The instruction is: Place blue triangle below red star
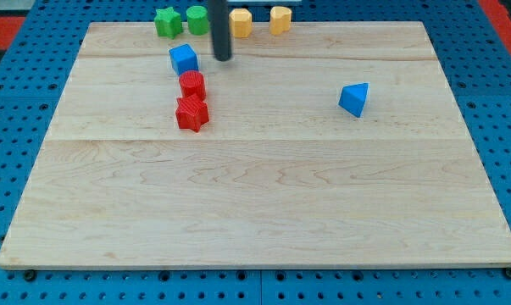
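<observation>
My tip is a bare rod with no pincer to part or close, and it grips nothing. The blue triangle lies well off toward the view's right and a little lower, alone on the desk. The red star sits below-left of my tip, touching a red block, with a blue cube just beyond that block. Likely risk: sweeping the triangle leftward too high strikes the star and shifts the target.
</observation>
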Tool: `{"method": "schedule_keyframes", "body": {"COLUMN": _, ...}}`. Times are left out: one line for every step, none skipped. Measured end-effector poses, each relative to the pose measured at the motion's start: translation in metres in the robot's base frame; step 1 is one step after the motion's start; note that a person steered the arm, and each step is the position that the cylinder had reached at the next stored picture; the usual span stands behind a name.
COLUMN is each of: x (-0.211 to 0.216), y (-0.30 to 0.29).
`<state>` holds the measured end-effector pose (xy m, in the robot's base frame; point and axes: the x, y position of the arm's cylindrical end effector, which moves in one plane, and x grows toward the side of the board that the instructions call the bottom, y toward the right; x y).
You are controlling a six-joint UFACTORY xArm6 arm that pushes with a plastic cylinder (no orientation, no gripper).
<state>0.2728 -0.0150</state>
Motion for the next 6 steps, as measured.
{"method": "schedule_keyframes", "body": {"x": 0.000, "y": 0.120}}
{"method": "schedule_keyframes", "body": {"x": 0.028, "y": 0.208}}
{"method": "schedule_keyframes", "body": {"x": 0.069, "y": 0.216}}
{"method": "schedule_keyframes", "body": {"x": 0.087, "y": 0.160}}
{"method": "schedule_keyframes", "body": {"x": 0.116, "y": 0.108}}
{"method": "schedule_keyframes", "body": {"x": 0.155, "y": 0.084}}
